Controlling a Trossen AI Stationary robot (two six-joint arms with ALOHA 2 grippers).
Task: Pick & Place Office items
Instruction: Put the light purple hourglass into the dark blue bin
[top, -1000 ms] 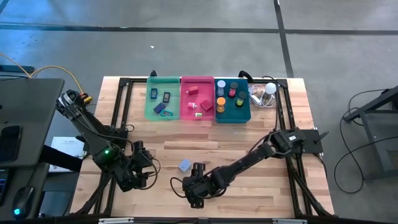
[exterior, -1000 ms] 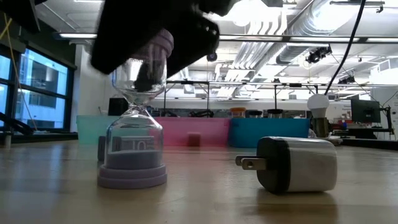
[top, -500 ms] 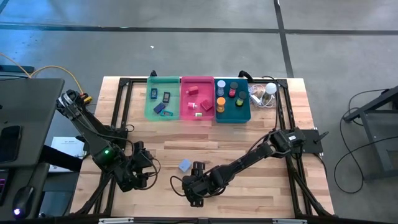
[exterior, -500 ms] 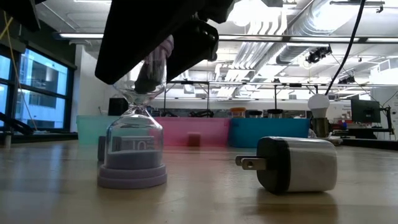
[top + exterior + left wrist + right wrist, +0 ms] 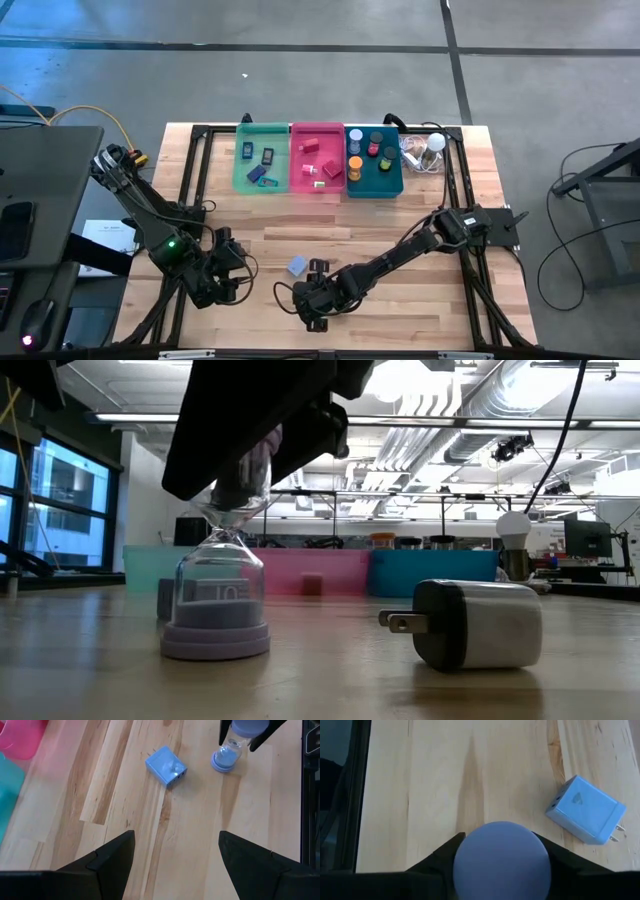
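The right arm reaches low across the table (image 5: 400,305), bent at the elbow, its right gripper (image 5: 250,455) pointing down over the lavender hourglass (image 5: 217,585). Its fingers bracket the hourglass's top cap; contact cannot be confirmed. The hourglass stands upright on the table, just beside the blue plug adapter (image 5: 166,766). The left arm rests folded beyond the adapter from the hourglass, left gripper (image 5: 172,857) fingers spread apart, holding nothing.

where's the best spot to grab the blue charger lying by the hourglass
Probably from straight above, jaws across the two broad flat faces of the blue charger. It lies flat on the table, prongs sticking out one end, so keep clear of that end.
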